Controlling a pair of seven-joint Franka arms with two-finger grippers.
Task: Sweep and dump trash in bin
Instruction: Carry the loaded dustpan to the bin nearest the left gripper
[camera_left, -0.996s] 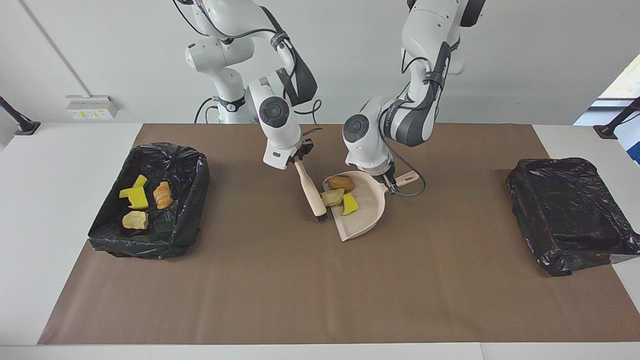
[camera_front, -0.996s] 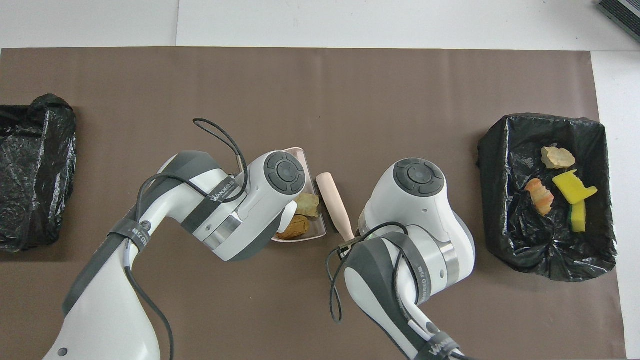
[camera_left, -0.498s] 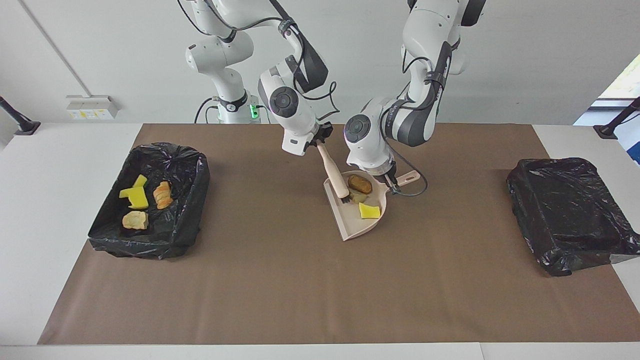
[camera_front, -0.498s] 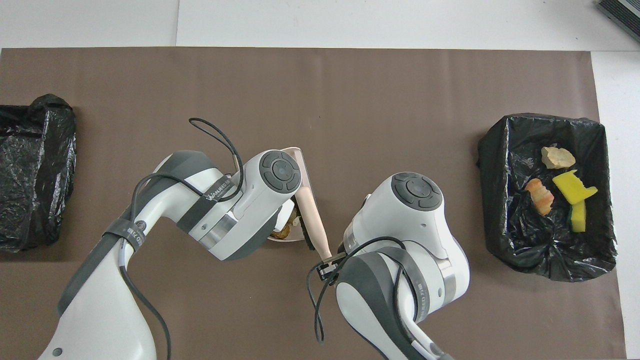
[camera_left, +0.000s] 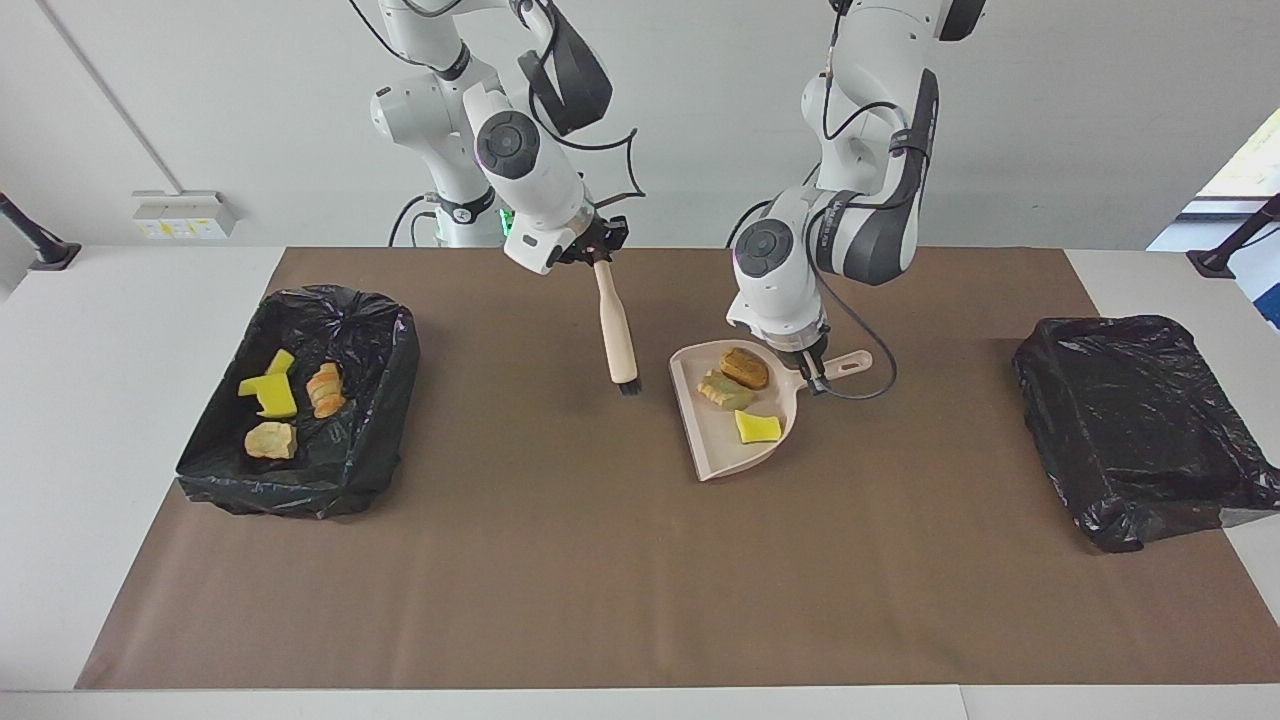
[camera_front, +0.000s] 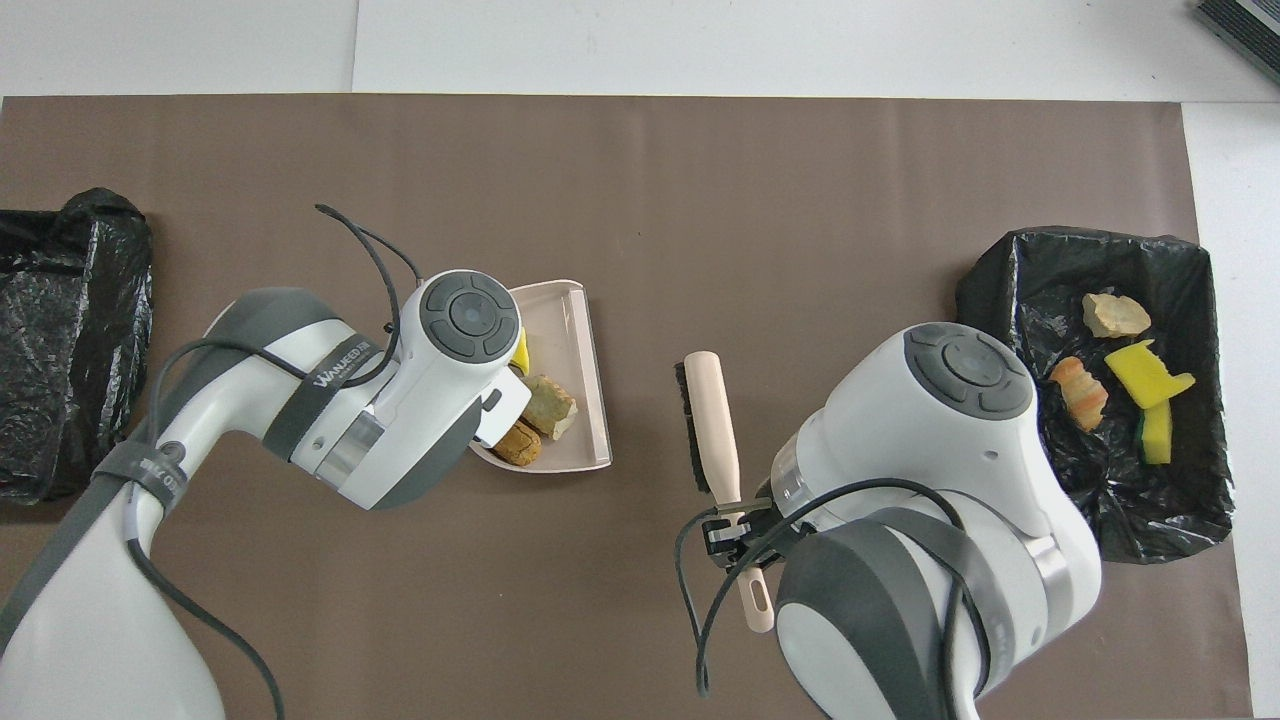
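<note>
Trash is small chunks: three in the pale pink dustpan (camera_left: 722, 445), namely a brown bread-like piece (camera_left: 745, 368), a pale olive-yellow lump (camera_left: 726, 391) touching it and nearest the pan's open lip, and a yellow sponge bit. Dustpan is held mid-table above the brown mat (camera_left: 600, 580), left gripper (camera_left: 812, 368) clamped on its handle. Right gripper (camera_left: 598, 252) is closed on the beige-handled brush (camera_left: 615, 335), which hangs bristles-down over the mat beside the dustpan, toward the right arm's end, apart from it. Nothing lies between brush and pan. Black-lined bin (camera_left: 352, 470) at the right arm's end holds four more: yellow sponge bit (camera_left: 281, 361), a second, green-edged sponge bit (camera_left: 272, 396), striped orange bread piece (camera_left: 325, 390), pale tan lump (camera_left: 270, 440). A second black-bagged bin (camera_left: 1140, 430) sits at the left arm's end; can't tell what's in it.
</note>
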